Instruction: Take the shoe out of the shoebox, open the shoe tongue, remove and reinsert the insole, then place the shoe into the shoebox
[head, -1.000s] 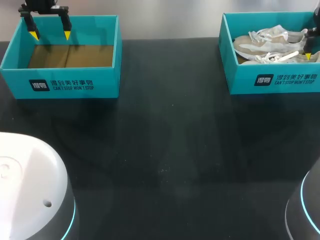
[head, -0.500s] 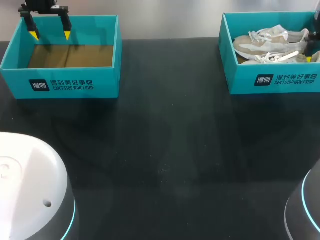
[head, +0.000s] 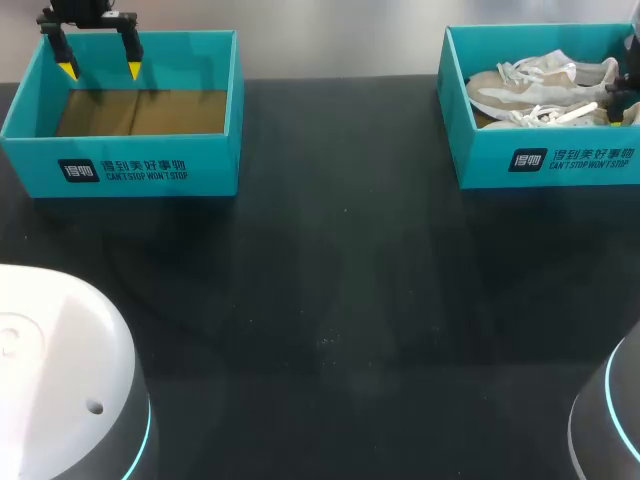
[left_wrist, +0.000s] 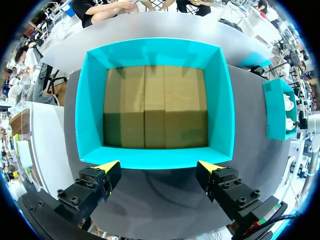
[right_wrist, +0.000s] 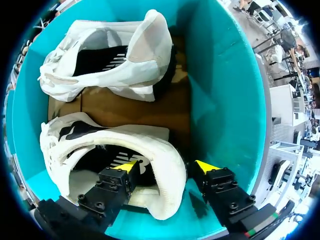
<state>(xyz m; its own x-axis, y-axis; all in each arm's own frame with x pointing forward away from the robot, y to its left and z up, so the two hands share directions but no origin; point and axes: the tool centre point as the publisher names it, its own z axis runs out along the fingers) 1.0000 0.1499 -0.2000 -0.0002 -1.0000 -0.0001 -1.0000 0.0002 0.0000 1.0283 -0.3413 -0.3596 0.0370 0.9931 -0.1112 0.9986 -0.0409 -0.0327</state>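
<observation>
Right end effector (right_wrist: 165, 166) open astride heel of shoe (right_wrist: 120, 137) lengthwise in shoebox (right_wrist: 220, 100), toe leftward

Black, screw-studded gripper (left_wrist: 159, 165), yellow-tipped; glossy white rounded base (head: 60, 370), cyan-ringed

Two pale beige-and-white laced shoes (head: 540, 85) lie side by side in the open teal shoebox (head: 480, 150), upper right.

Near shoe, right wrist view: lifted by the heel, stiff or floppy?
The shoe has a soft-looking upper, so the heel wall straddled by the right claw will probably flex and the toe droop. Likely light for its size. Loose laces may snag the box wall.
</observation>
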